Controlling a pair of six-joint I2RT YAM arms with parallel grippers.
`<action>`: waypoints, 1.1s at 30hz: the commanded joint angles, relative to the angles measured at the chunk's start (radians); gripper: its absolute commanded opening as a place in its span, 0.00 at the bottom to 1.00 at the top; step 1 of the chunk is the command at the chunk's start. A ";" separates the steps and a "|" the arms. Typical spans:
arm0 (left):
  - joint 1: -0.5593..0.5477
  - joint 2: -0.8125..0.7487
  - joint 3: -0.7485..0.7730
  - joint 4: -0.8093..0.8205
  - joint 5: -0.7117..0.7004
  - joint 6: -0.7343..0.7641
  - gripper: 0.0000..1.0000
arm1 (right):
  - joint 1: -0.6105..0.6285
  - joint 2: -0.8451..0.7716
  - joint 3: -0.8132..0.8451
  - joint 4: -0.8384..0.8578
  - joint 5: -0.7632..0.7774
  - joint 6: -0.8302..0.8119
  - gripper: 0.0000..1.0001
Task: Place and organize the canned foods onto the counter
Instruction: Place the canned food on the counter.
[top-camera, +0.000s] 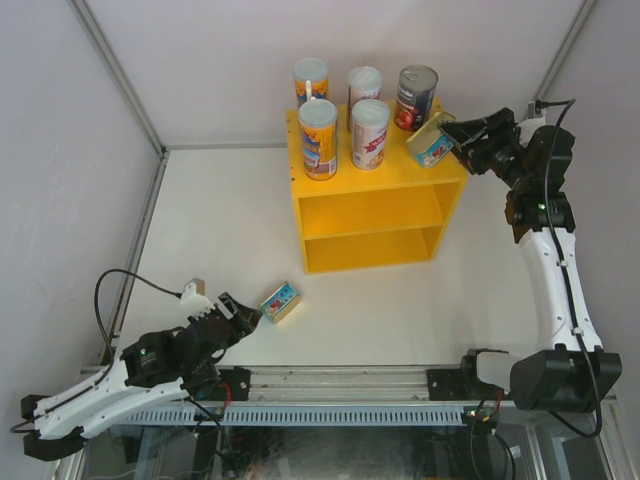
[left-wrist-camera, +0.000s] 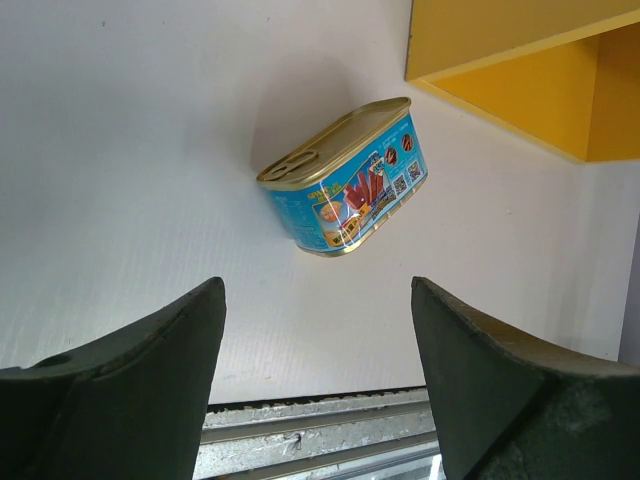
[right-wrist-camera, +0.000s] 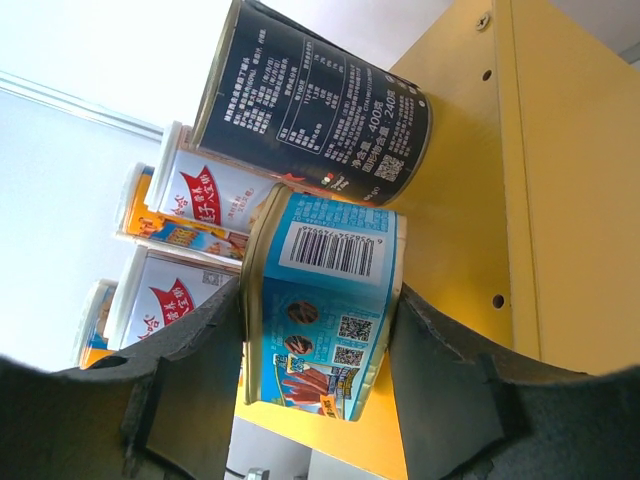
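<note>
**One blue tin being released at the box's top corner, the other loose on the tabletop**

The right end effector (right-wrist-camera: 315, 370) is opening around a blue-labelled tin (right-wrist-camera: 325, 300), one finger on each long side. The tin's label shows a barcode, two QR squares and a picture of sliced meat. Just behind it stands the dark steel can (right-wrist-camera: 320, 110). The can's back label is fine white print in which only the figures 400 and 240 can be made out.

The tin is at the right front corner of the top of the yellow shelf box (top-camera: 375, 183), tilted. Whether it rests on the top cannot be told. Two tall orange-blue tubes (top-camera: 319, 140) and two white-pink tubes (top-camera: 370, 135) fill the left and middle of the top. Both shelves below are open-fronted. The right arm reaches up and bends leftward over that corner.

The left arm lies low and is stretched across the tabletop (top-camera: 200, 220). The left end effector (left-wrist-camera: 315, 380) is released, with its fingers spread wide. The second blue tin (left-wrist-camera: 345, 180) lies ahead of it, untouched, in front of the box, with its gold pull-tab lid facing left.
</note>
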 joint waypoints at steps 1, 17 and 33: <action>0.004 0.012 0.043 0.029 -0.029 -0.017 0.79 | -0.018 0.033 0.000 -0.082 -0.005 -0.093 0.55; 0.004 0.014 0.031 0.034 -0.028 -0.021 0.79 | -0.028 0.031 0.007 -0.121 0.000 -0.140 0.63; 0.004 -0.024 0.025 0.002 -0.029 -0.030 0.79 | -0.034 0.006 0.057 -0.225 0.055 -0.252 0.67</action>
